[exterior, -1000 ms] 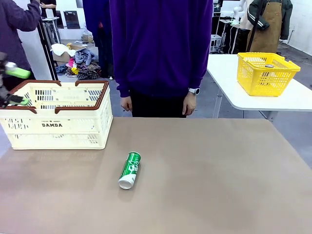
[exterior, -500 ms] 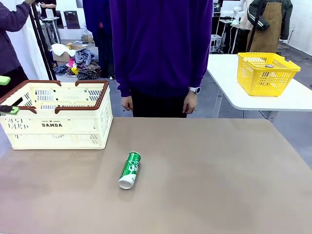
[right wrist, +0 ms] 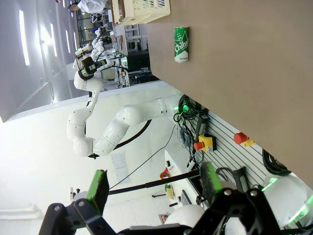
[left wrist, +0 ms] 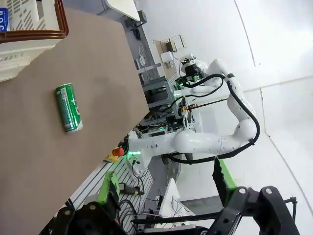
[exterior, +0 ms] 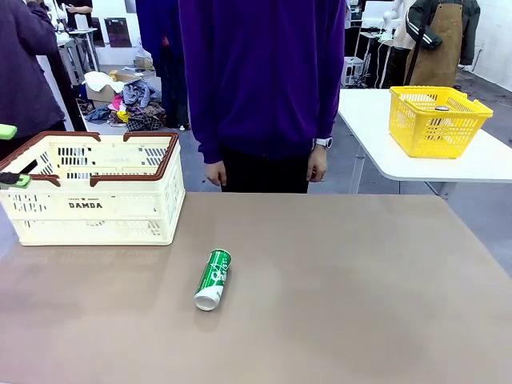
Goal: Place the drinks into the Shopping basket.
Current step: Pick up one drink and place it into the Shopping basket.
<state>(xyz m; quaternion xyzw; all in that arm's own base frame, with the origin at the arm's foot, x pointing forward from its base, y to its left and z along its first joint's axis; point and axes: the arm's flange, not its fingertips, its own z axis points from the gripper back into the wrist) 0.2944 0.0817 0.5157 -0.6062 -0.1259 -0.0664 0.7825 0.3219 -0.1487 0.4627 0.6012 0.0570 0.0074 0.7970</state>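
Left gripper point(exterior: 8, 156) has drawn back to the Shopping basket's point(exterior: 96, 204) left rim, fingers spread; right gripper point(right wrist: 152, 171) spread too. Green can point(exterior: 213, 278) lies off the basket's front corner; perhaps a blue can point(left wrist: 4, 19) inside.

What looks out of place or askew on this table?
The green can lies on its side on the table, apart from the Shopping basket. No spill or damage shows.

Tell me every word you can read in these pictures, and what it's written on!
"DAMDA": on the front wall of the Shopping basket.
Small print just above "DAMDA": too small to read.
"Chils...": white letters on the green can lying on the table, seen in the right wrist view; the end of the word is unclear.
Smaller print near the can's end: too small to read.
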